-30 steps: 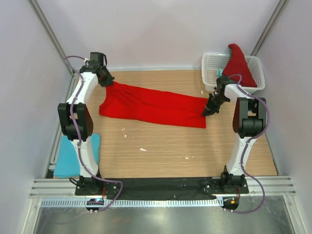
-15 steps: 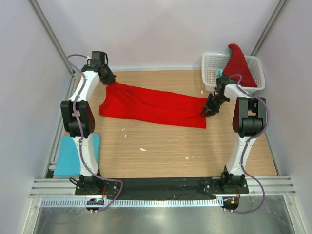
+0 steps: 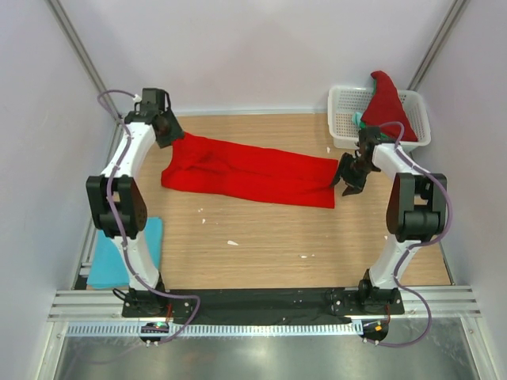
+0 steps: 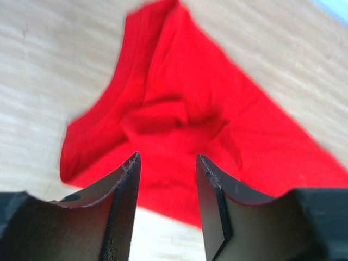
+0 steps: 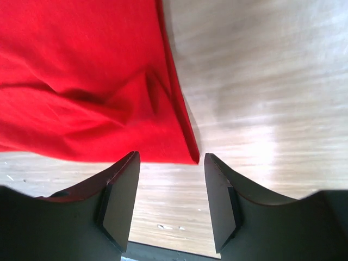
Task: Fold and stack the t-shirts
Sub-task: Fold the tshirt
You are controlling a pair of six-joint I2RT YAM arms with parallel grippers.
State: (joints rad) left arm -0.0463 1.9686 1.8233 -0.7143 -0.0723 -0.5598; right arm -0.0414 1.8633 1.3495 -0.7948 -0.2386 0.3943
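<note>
A bright red t-shirt lies stretched out flat across the back of the wooden table. My left gripper is open just above its far left corner; in the left wrist view the rumpled red cloth lies below and ahead of the open jaws. My right gripper is open just off the shirt's right edge. In the right wrist view the shirt's corner ends just ahead of the empty jaws. Neither gripper holds anything.
A white lattice basket stands at the back right. Another red shirt is draped over it and a bit of teal cloth shows inside. A light blue shirt lies folded at the near left by the left arm.
Both grippers have let go of the shirt's ends and drawn back, the left a little toward the front left, the right off the right edge. The shirt lies still.
</note>
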